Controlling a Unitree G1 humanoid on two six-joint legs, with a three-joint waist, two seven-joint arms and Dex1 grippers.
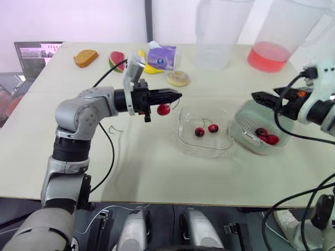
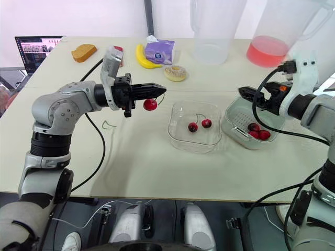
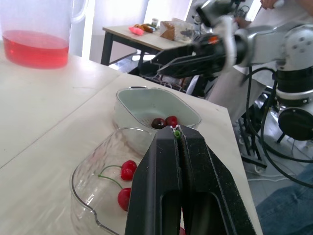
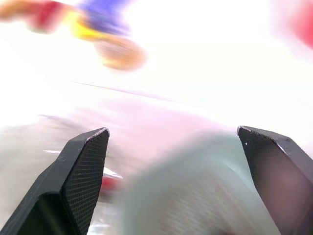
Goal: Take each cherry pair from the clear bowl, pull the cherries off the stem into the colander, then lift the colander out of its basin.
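Left gripper (image 1: pixel 175 96) is clamped on a stem (image 3: pixel 177 132), its cherry (image 1: pixel 164 109) dangling just below. Right gripper (image 1: pixel 257 97) gapes wide over the colander (image 1: pixel 242 123).

Pale beige table (image 1: pixel 157 172), white wall (image 1: pixel 78 21) behind, dark vertical post (image 1: pixel 148 21), second table (image 3: pixel 142 40) across the room

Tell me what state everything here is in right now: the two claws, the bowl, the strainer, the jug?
Left gripper, shut on a stem, one cherry hanging below it, held over the table.
Right gripper, open, over the colander.
Clear bowl, holds one cherry pair, both on the stem.
Colander, down on the table, loose cherries inside.
Pitcher, partly full of red liquid.
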